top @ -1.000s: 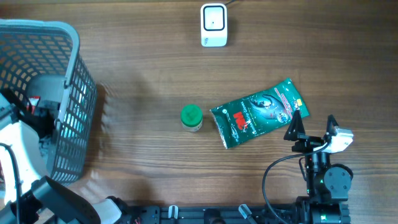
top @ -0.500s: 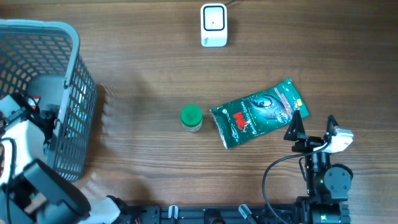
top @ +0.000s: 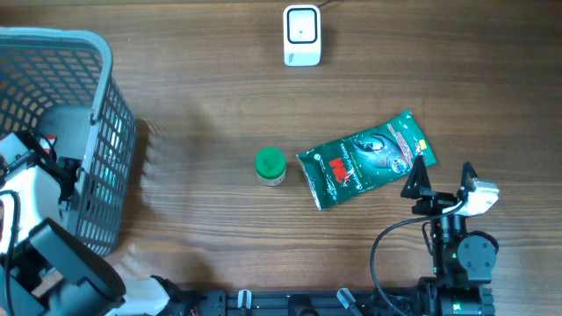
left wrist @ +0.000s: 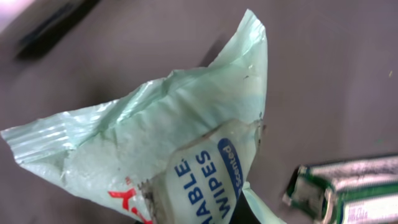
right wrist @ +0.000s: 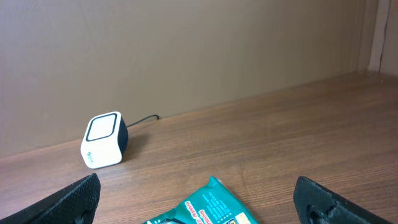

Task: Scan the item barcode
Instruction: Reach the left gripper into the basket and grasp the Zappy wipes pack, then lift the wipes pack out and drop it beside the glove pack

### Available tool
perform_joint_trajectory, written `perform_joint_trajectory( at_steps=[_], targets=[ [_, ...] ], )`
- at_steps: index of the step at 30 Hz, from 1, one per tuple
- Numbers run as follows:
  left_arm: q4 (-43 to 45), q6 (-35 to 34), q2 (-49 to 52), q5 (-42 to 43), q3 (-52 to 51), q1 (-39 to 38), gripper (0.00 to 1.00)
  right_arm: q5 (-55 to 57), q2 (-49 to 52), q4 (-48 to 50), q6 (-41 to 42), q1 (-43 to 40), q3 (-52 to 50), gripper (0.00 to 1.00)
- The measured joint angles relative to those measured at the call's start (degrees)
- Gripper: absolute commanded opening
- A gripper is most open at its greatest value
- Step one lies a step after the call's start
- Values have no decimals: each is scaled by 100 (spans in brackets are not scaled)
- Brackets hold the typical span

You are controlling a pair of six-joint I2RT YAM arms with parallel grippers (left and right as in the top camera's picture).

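Beige wall (right wrist: 186, 50) behind scanner (right wrist: 104, 140): right wrist view only.

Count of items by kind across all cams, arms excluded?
barcode scanner: 1
grey mesh basket: 1
green-lidded jar: 1
dark green pouch: 1
pale green wipes pack: 1 (left wrist view only)
green-edged box: 1 (left wrist view only, partly in frame)
red-and-white packet: 1 (in the basket)
Total: 7

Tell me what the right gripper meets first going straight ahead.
Probably the beige wall; nothing is near ahead of the right gripper, and it would pass over the green pouch.
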Motion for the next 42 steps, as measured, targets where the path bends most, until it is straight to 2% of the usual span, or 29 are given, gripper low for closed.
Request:
perform_joint_trajectory(
  at_steps=[4,10,14,18,20,25,33,36,42],
  targets=[
    [-697,-37,-874,2,350,0,7,0,0,2,0,0,0,100],
    [-1255,-57,-2929,302,1952,0,8,-2,0,0,0,0,0,100],
    [-1362,-79,-4240,1069,2256,-20,8,0,0,2,0,0,0,100],
    [-2251,-101,-4940,1926,2260,-474,8,-2,0,0,0,0,0,100],
    [-2474,-94,-4966,2129,2243,-807,9,-2,0,0,0,0,0,100],
    [-2448,229,-4935,2507,1843,-2267,10,0,0,0,0,0,0,100],
    [-1696,660,-4201,2243,1108,-4981,11,-2,0,2,0,0,0,100],
    [-1414,706,-3226,1679,1003,-6492,12,-2,0,0,0,0,0,100],
    [-675,726,-1099,852,944,-8480,13,0,0,0,0,0,0,100]
  ],
)
